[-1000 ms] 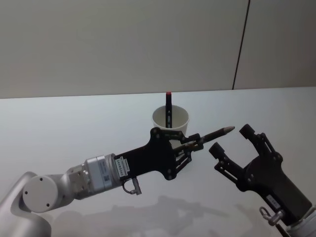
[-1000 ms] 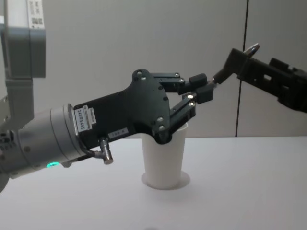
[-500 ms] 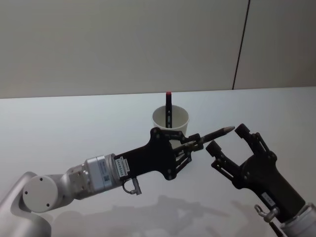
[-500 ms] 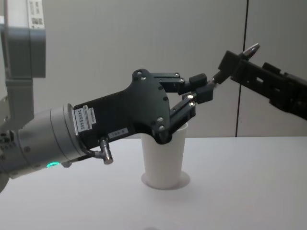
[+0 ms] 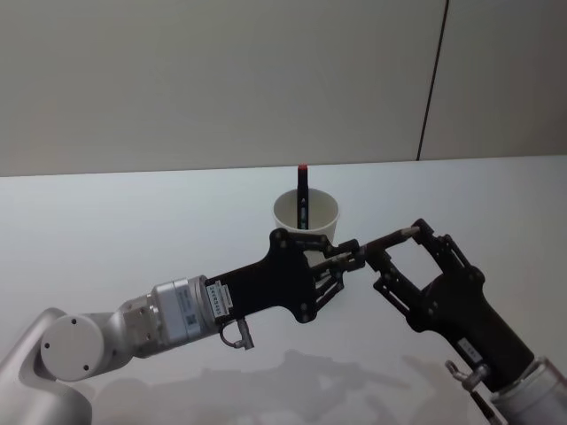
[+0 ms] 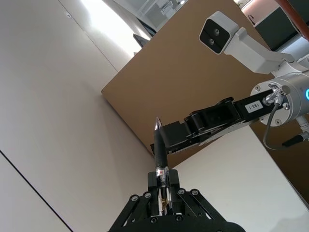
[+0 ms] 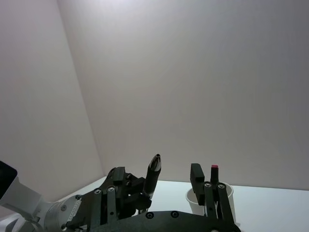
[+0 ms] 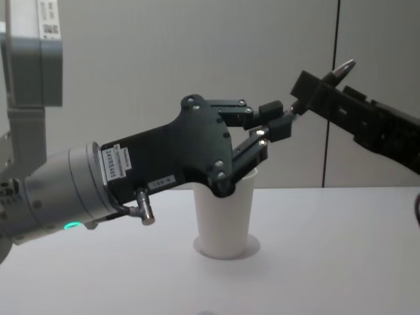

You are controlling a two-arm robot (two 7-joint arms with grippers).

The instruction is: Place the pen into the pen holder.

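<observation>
Holding the pen (image 5: 390,237) by its back end is my left gripper (image 5: 350,257), shut tight on it. The pen sticks out past my fingers and points up and to my right, with its tip in the air. My right gripper (image 5: 397,243) is open, with one finger on each side of the pen near the tip. I cannot tell if those fingers touch the pen.

The pen holder (image 5: 323,226) is a white paper cup. It stands upright on the white table (image 5: 133,221), just behind my left gripper.

From my head camera I look down into the cup's mouth, and a red-topped pen (image 5: 302,190) stands in it at the far side. From my chest camera I see the cup from the side, and its inside is hidden. That view tells me height. The pen's tip is well above the cup's rim and off to the right of the cup.

My left wrist camera looks along the pen, which has a clear part between my fingers and a dark part farther out. My right wrist camera shows the pen's tip pointing up beside one right finger.
</observation>
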